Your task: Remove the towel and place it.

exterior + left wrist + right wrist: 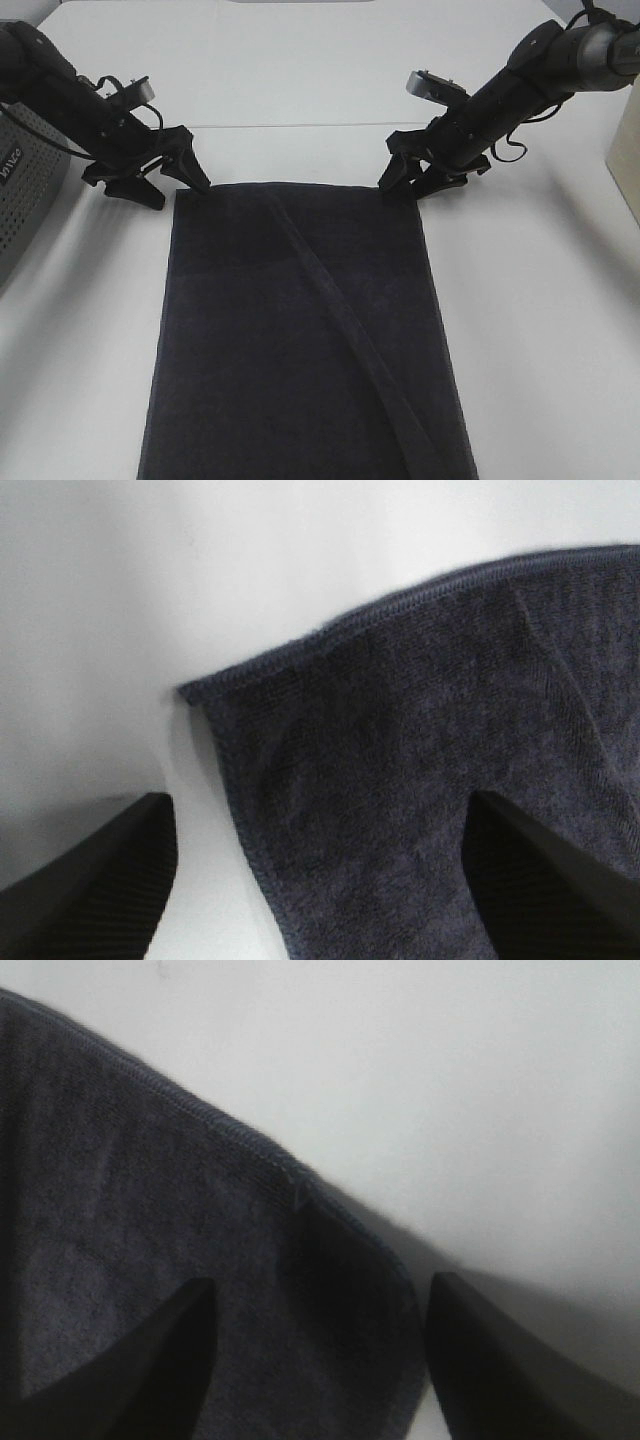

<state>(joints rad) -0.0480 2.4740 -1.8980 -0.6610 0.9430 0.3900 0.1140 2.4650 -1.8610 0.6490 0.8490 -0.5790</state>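
Exterior high view: the towel (300,340) is straddled at its upper-frame corners by the left gripper (180,192) and right gripper (403,188), both spread apart, probably for an even pinch.

Matte-black left arm (70,95) and right arm (520,75), silver at the wrists.
Trailed looping black cables (135,105), carried silver-grey camera blocks (430,85), showed a grey joint (610,45) high on the right, ended in wedge-shaped black fingers (540,880) with finely ribbed pads (110,900).
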